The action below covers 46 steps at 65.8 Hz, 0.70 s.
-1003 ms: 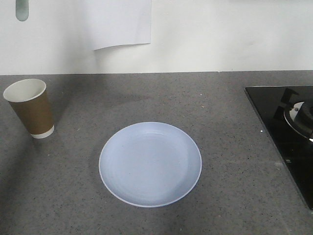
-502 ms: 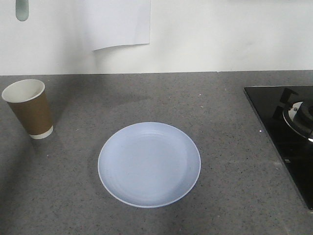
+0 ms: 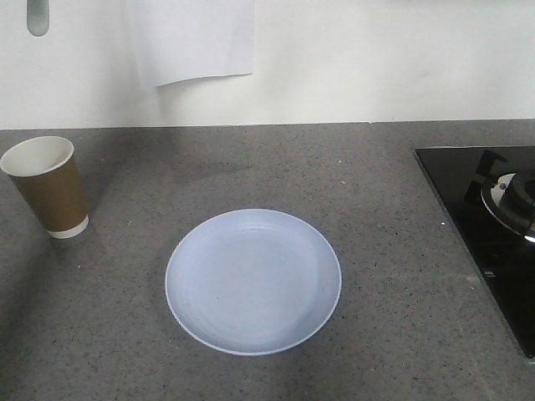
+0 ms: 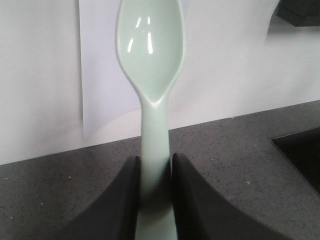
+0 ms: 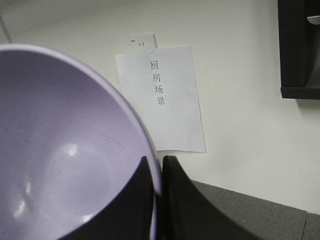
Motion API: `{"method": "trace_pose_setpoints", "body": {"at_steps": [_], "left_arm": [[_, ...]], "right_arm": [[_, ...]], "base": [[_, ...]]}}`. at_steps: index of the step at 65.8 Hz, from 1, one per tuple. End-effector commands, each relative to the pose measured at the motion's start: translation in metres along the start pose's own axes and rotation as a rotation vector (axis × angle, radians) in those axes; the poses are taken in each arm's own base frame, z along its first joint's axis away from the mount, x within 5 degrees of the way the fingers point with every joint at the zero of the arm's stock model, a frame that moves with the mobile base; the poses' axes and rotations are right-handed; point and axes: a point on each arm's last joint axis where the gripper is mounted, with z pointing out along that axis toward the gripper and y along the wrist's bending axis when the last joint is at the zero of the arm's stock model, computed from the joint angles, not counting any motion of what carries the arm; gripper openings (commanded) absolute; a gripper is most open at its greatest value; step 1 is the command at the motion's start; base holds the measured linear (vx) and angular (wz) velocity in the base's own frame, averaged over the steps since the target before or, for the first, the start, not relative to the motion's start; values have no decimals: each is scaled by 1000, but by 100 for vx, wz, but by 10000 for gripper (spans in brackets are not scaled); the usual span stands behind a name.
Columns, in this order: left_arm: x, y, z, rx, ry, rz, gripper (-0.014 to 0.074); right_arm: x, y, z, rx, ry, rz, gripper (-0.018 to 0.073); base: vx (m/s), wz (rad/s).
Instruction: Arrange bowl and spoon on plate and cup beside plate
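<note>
Mint-white spoon (image 4: 150, 75) stands upright, handle clamped by the left gripper (image 4: 155, 167). The right gripper (image 5: 159, 167) pinches the lavender bowl (image 5: 65, 165) by its rim. On the grey countertop (image 3: 401, 251), the plate (image 3: 253, 281) lies central, with the cup (image 3: 46, 188) upright, well apart.

In the left wrist view the spoon (image 4: 151, 65) runs off the frame at 12 and 6 o'clock, so neither its tip nor its handle end shows. In the right wrist view the bowl (image 5: 65, 165) is cut at 9 and 6 o'clock, with only an arc of rim visible. In the front view the cooktop (image 3: 464, 192) and its burner (image 3: 512, 200) are cut at 3 o'clock, the paper sheet (image 3: 192, 38) at 12.
</note>
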Motion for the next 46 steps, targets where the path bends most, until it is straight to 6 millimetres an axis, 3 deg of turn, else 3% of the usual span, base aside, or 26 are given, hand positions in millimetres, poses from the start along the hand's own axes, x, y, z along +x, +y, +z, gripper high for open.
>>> {"method": "trace_pose_setpoints", "body": {"at_steps": [1, 46], "left_arm": [[-14, -10, -19, 28, -113, 1, -6], [-14, -10, -19, 28, -113, 1, -6]], "right_arm": [[-14, 15, -7, -27, -87, -30, -5], [-14, 15, -7, -27, -87, -30, -5]], "base": [[0, 0], [0, 0]]}}
